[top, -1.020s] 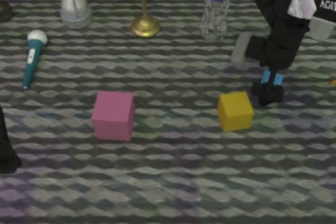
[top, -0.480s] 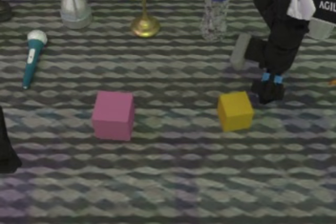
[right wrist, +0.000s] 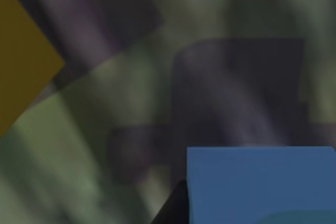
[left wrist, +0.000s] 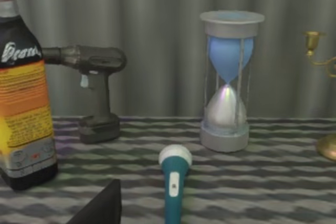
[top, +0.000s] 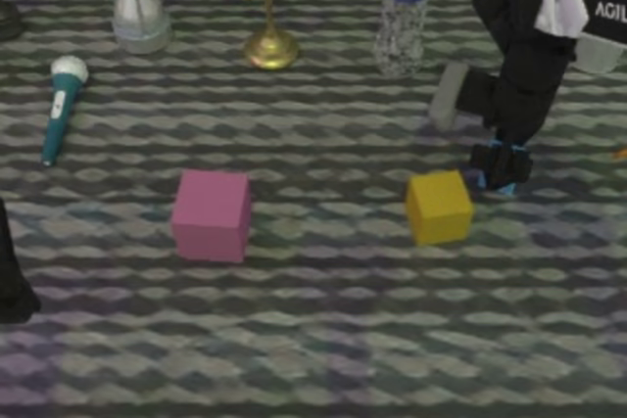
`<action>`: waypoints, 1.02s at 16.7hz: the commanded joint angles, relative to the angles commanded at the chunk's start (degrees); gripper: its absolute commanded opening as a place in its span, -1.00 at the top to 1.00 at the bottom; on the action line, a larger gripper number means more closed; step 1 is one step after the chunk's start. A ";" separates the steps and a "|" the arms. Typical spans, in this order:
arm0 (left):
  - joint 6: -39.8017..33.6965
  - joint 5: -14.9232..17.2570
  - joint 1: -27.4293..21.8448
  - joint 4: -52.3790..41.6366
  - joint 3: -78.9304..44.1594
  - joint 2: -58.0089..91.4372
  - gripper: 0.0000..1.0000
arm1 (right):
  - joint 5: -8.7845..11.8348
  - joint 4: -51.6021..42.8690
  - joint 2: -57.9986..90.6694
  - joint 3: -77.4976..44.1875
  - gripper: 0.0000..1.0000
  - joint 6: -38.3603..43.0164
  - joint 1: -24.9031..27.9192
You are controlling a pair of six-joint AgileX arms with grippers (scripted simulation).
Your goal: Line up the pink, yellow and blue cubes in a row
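Right gripper [top: 500,175] down at the cloth near the table's right side, fingers pinched on the blue cube [top: 503,187], of which only slivers of light blue show between and below the black fingers from above; same cube [right wrist: 261,184] large and close in the right wrist view, with a dark finger edge beside it. Just left of it, close but apart, the yellow cube [top: 439,207] flat on the patterned tablecloth [top: 323,320], its corner also visible in the right wrist view [right wrist: 21,61]. Well apart to the left, the pink cube [top: 211,214], also flat on the cloth. Along the far edge, a water bottle [top: 404,9], a gold candlestick [top: 269,7], an hourglass [top: 137,2] and a teal microphone [top: 61,105]. Left arm [top: 12,281] parked at the left edge of the table; cannot tell how its fingers stand. In the left wrist view, a power drill [left wrist: 94,90] and a labelled bottle [left wrist: 23,98].
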State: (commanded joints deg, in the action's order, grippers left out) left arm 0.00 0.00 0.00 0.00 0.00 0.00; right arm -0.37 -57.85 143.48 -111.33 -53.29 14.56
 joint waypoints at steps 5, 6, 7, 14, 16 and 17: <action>0.00 0.00 0.00 0.00 0.00 0.00 -1.00 | 0.58 -1.75 -2.27 0.06 1.00 0.93 0.01; 0.00 0.00 0.00 0.00 0.00 0.00 -1.00 | 0.59 -2.54 -2.40 -0.66 1.00 1.01 -0.07; 0.00 0.00 0.00 0.00 0.00 0.00 -1.00 | 0.60 -3.93 -2.72 -1.84 1.00 1.15 -0.17; 0.00 0.00 0.00 0.00 0.00 0.00 -1.00 | 0.62 -14.97 -5.59 -9.83 1.00 0.83 0.53; 0.00 0.00 0.00 0.00 0.00 0.00 -1.00 | 0.62 -14.97 -5.59 -9.83 1.00 0.83 0.53; 0.00 0.00 0.00 0.00 0.00 0.00 -1.00 | 0.63 -14.85 -5.41 -9.74 1.00 0.93 0.32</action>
State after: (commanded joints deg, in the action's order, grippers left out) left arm 0.00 0.00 0.00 0.00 0.00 0.00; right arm 0.26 -72.70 138.07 -121.07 -52.36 14.87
